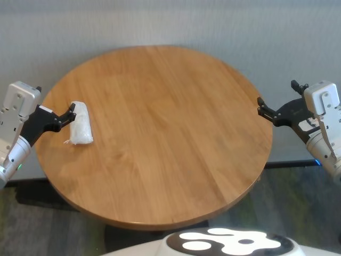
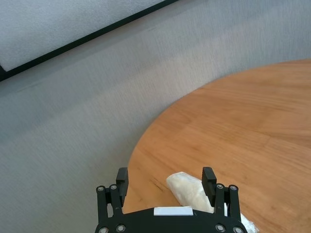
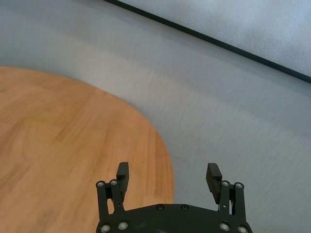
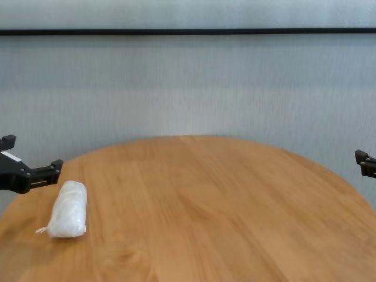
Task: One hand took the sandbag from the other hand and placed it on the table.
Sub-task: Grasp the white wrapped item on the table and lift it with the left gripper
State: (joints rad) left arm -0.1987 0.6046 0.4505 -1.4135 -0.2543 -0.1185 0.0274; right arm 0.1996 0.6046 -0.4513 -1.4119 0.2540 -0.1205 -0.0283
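Surface (image 1: 160, 133) — round, light-brown wood grain, smooth with a soft satin sheen. Sandbag (image 1: 81, 123) — white filling in crinkly translucent plastic film, slightly glossy. Left claw (image 2: 166, 180) and right claw (image 3: 168, 173): matt black fingers, ribbed pads, small bright metal screw heads. Wall behind: pale grey, finely textured, matt.

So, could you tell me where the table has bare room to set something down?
The table is bare from the sandbag across to the right gripper, open at the right rim. It is crowded only at the left edge, where the open left gripper hovers by the sandbag.
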